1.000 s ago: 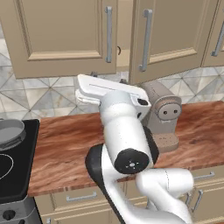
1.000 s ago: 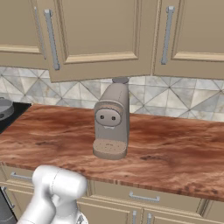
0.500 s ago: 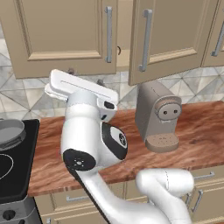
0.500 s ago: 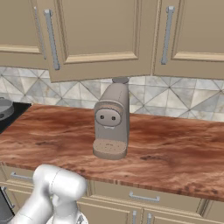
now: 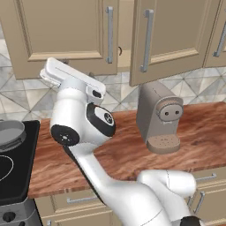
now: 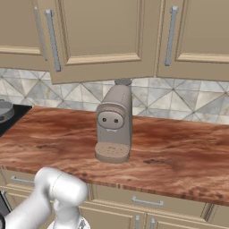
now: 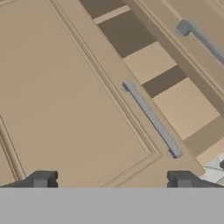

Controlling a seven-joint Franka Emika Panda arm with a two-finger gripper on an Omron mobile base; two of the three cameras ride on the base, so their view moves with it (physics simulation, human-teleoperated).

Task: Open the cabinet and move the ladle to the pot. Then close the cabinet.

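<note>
tan cabinet point(image 5: 145, 39) right door ajar; gripper point(image 7: 111, 179) jaws wide apart, nothing held, facing left door

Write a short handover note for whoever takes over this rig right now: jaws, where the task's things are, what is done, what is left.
Gripper: jaws open, holding nothing, facing the cabinet's left door near its bar handle.
Cabinet: right door swung partly open, left door looks shut; shelves show through the gap in the hand view.
Pot: on the stove at the counter's left end.
Ladle: not spotted yet.
Done: right door partly opened.
Left: open the left door if needed, find the ladle, move it to the pot, close the cabinet.
</note>
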